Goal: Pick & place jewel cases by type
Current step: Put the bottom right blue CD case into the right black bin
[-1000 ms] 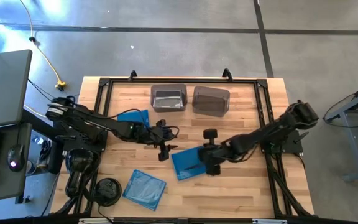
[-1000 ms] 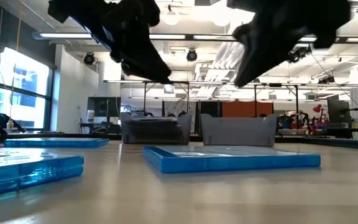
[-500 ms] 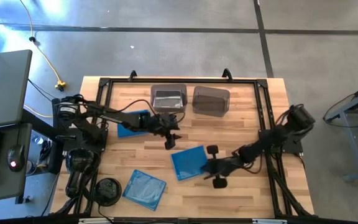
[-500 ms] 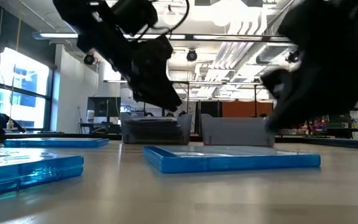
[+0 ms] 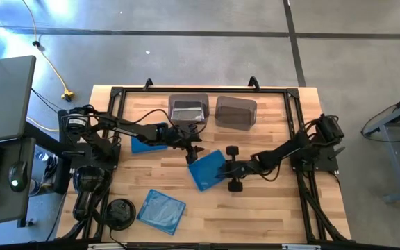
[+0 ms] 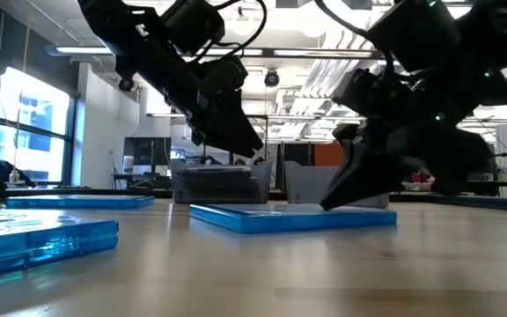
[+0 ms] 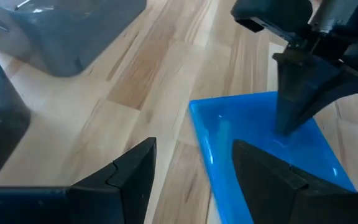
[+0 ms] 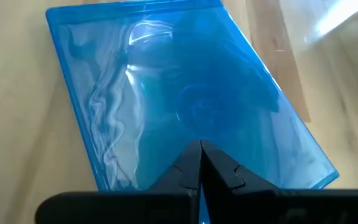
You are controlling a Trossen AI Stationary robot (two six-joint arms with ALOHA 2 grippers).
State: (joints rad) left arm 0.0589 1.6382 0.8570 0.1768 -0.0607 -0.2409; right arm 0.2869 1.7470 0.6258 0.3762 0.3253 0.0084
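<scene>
Closed jaws of the right gripper [image 8: 199, 155] press their tips on the blue jewel case [image 8: 179, 93] lying flat on the table [image 5: 269, 201]. Left gripper [image 7: 191, 168], jaws wide and empty, hovers over that case's edge.

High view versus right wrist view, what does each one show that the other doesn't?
Only the high view shows the two grey bins, two more blue cases, the round black object and the left gripper, fingers open, beside the middle blue case. Only the right wrist view shows the faint disc outline in that case and the right gripper with fingers shut, tips pressed on its cover. Both show that case lying flat on the wooden table under the right gripper.
</scene>
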